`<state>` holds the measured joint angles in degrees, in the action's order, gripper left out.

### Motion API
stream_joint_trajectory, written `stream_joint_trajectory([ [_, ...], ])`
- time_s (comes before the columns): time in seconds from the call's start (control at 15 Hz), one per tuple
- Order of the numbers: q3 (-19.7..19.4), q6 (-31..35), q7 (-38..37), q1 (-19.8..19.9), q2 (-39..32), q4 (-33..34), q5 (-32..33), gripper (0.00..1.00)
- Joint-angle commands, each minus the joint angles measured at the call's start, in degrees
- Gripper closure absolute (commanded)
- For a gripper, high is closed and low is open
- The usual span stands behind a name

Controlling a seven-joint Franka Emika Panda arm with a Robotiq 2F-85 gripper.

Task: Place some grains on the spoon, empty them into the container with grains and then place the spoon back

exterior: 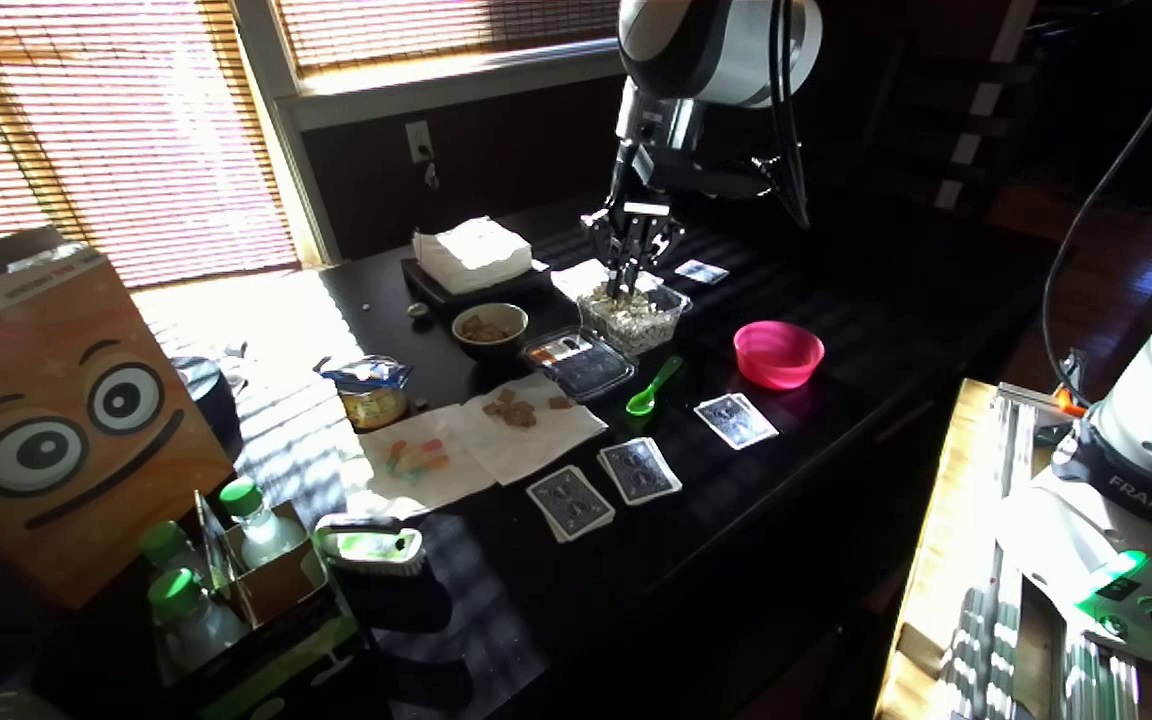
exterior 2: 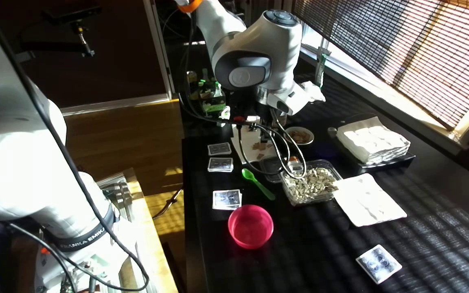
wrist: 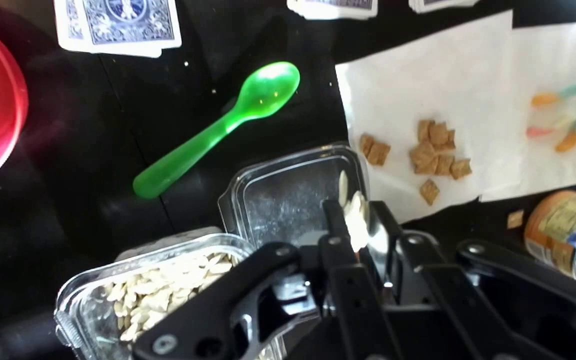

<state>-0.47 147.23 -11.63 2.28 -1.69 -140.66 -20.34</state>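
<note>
Dark table (exterior: 496,565), in an exterior view: green spoon (exterior: 655,387) lies near the middle. Container with grains (exterior: 648,328) stands farther off; pink bowl (exterior: 778,358), right. Card stacks (exterior: 571,503) lie nearer. Paper sheets (exterior: 538,455) and dark bowl (exterior: 492,348), left.

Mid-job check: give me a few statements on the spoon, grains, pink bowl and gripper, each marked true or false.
1. The gripper is pinching some grains. True.
2. The spoon lies on the table, outside the container with grains. True.
3. The spoon carries a heap of grains. False: no such heap shows on it.
4. The pink bowl stands apart from the container with grains. True.
5. The spoon touches the pink bowl. False: a gap separates them.
</note>
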Motion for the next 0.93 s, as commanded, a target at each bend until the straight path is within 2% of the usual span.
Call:
stream_joint_trajectory([
  [0.0,0.4,-2.4,6.4,-0.9,1.8,-2.8,-1.3,0.96],
  [0.47,0.9,-2.0,11.7,-1.7,-1.8,-3.5,-1.9,0.96],
  [0.87,1.5,-0.9,12.2,-1.5,-6.5,-2.4,-2.1,0.96],
])
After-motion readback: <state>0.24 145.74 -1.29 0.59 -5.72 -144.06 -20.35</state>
